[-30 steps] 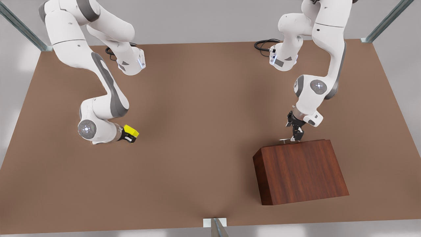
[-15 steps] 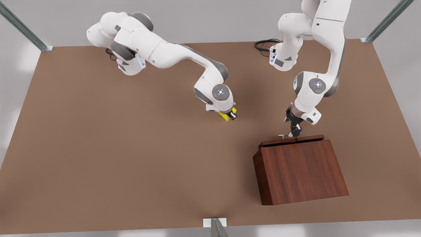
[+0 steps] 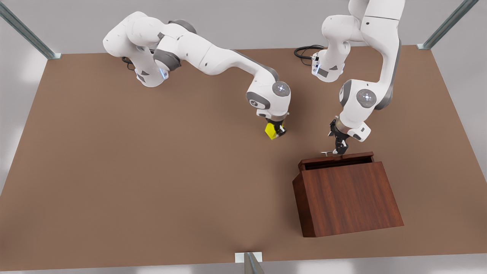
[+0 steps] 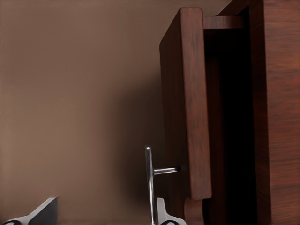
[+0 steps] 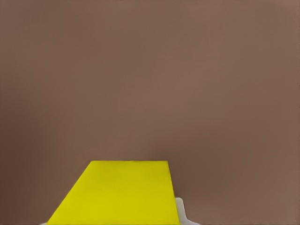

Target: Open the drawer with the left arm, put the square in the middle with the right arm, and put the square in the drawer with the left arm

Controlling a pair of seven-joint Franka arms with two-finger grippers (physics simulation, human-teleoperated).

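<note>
— Two grippers: what is held?
— The square [image 3: 271, 131] is pinched, tilted, by the right gripper [image 3: 277, 131] at centre frame; the left gripper [image 3: 338, 149] has one finger of its open jaws hooked behind the handle [image 3: 327, 153], whose long axis runs across the slightly open drawer [image 3: 336, 158] at right.

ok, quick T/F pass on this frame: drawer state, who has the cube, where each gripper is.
1. The drawer is partly pulled out of the wooden box. True.
2. The left gripper is at the drawer's silver handle. True.
3. The yellow square lies inside the drawer. False: the right gripper holds it near the tabletop middle.
4. The right gripper is open and holds nothing. False: it is shut on the square.
5. The wooden box lies on its side. False: it stands upright.
</note>
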